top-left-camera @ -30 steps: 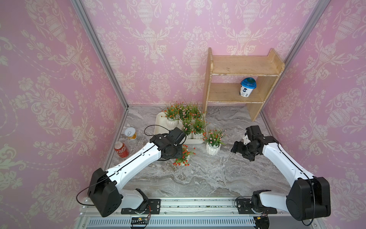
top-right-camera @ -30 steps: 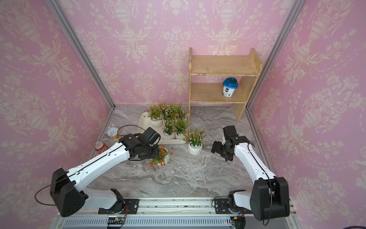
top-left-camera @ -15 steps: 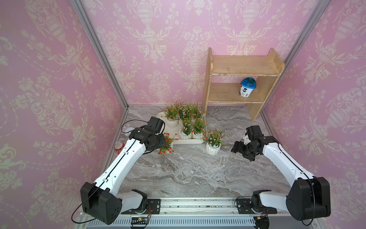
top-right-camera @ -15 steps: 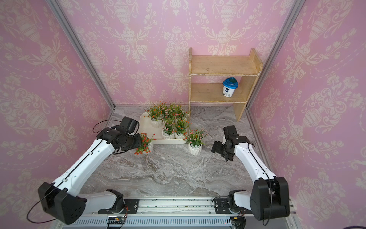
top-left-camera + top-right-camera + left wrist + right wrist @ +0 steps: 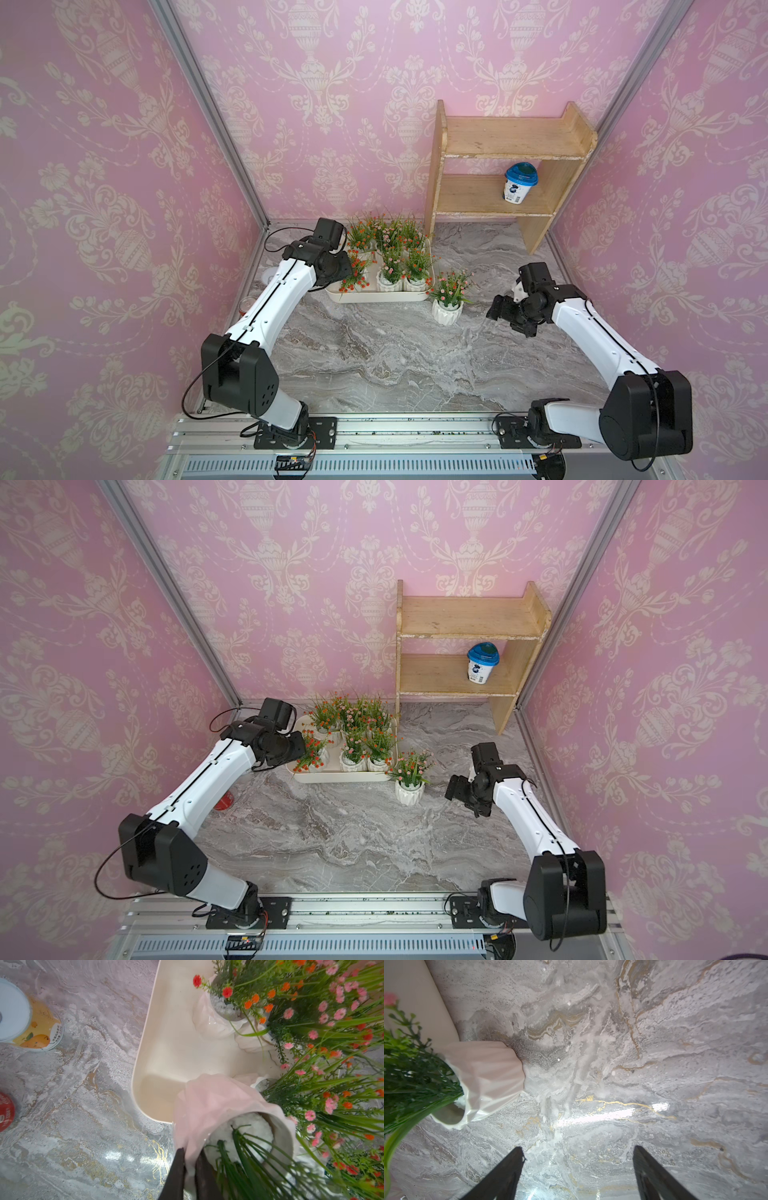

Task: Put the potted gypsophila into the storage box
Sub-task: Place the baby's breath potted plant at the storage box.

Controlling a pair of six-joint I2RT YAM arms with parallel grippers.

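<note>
My left gripper is shut on the rim of a white ribbed pot of potted gypsophila with red-orange blossoms. The pot hangs tilted over the front left corner of the cream storage box. Several more pots stand in the box's middle and right part. One pot with pink blossoms stands on the marble just off the box's front right corner. My right gripper hovers open to its right, with nothing between its fingers.
A wooden two-tier shelf stands at the back right, with a blue-lidded cup on its lower board. A red can and a yellow-labelled can stand by the left wall, beside my left arm.
My left arm has carried the held pot from the middle of the table back and left to the box's front left corner. The right arm has not moved.
</note>
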